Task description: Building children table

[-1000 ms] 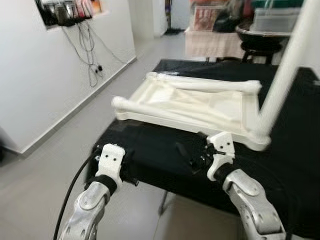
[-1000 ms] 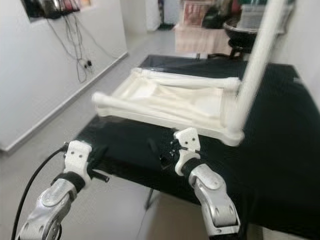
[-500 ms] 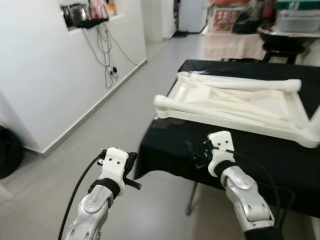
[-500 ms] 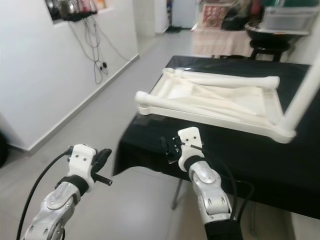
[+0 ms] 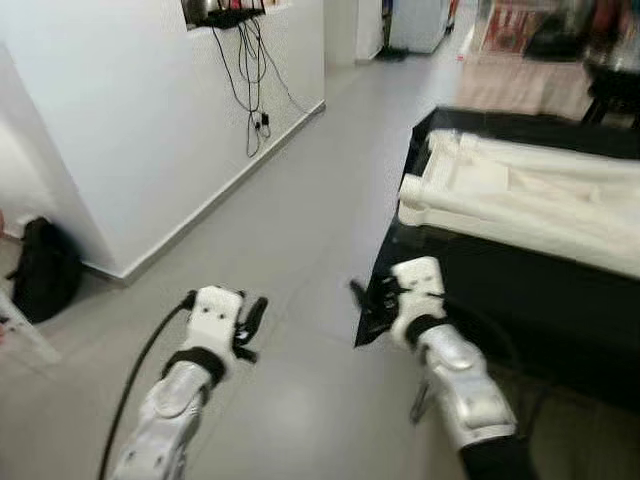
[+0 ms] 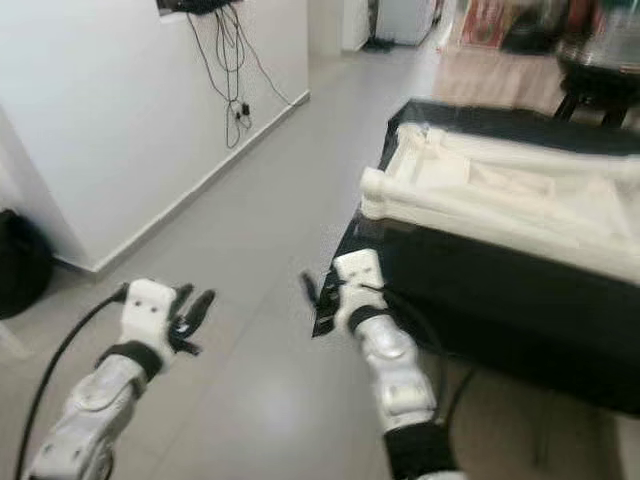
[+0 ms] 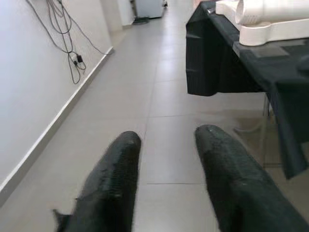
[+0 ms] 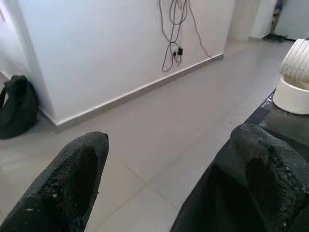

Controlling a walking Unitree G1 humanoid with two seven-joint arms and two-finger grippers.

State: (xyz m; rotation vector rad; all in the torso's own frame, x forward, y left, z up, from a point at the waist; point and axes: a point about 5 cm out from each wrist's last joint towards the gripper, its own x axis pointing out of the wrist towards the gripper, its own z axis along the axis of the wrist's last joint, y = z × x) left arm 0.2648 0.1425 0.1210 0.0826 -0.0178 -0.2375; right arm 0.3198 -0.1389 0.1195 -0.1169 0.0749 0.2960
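left gripper: over grey floor tiles, fingers apart, holding nothing
right gripper: by the corner of the black-draped table, fingers spread, holding nothing
white children table: upside down on the black cloth, apart from both grippers
black bag: against the white wall

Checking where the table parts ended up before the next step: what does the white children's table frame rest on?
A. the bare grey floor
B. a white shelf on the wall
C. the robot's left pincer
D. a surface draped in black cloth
D: the white table frame lies on the black cloth covering the work surface, and both the left pincer and right pincer are open and hold nothing.
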